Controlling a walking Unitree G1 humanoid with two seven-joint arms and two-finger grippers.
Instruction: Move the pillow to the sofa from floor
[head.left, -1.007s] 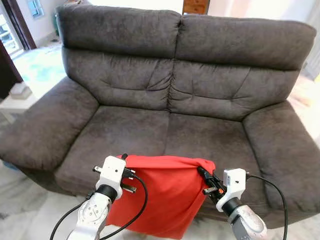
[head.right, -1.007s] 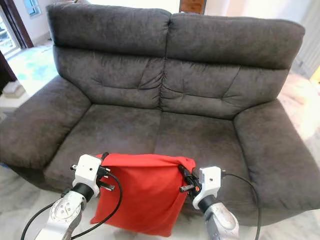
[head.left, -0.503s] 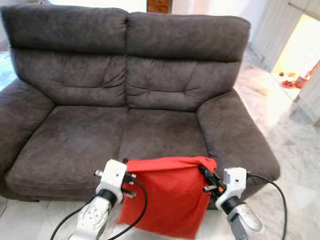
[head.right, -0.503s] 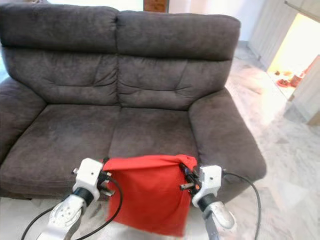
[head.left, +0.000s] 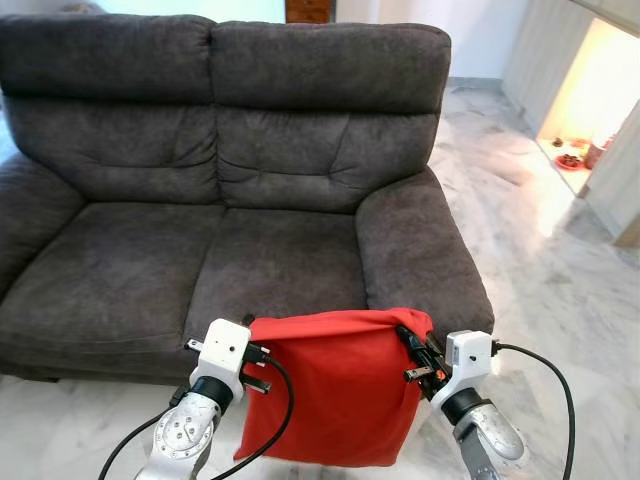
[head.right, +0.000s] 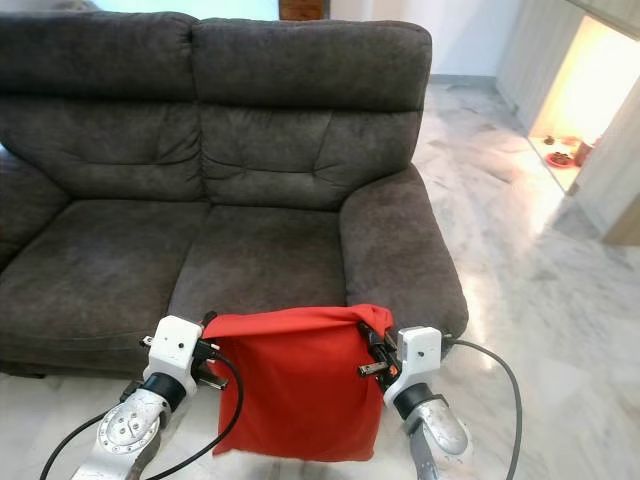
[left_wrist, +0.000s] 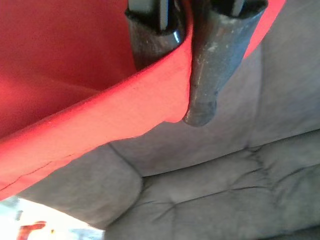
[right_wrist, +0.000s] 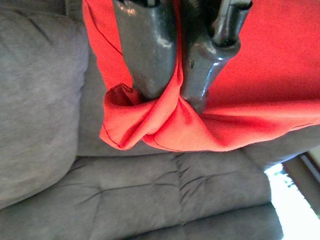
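Observation:
A flat red pillow hangs in the air between my two arms, just in front of the dark grey two-seat sofa. My left gripper is shut on the pillow's upper left corner, and its black fingers pinch the red edge. Shut on the bunched upper right corner is my right gripper, whose fingers squeeze the cloth. The pillow's lower edge hangs near the floor, below the right seat cushion's front.
The sofa's right armrest stands close behind the pillow's right corner. White marble floor opens to the right. A lit doorway with small items on its floor lies at the far right.
The camera has swung right: the sofa has shifted left in view and more floor shows at right. Both grippers still hold the pillow's corners at about the same height.

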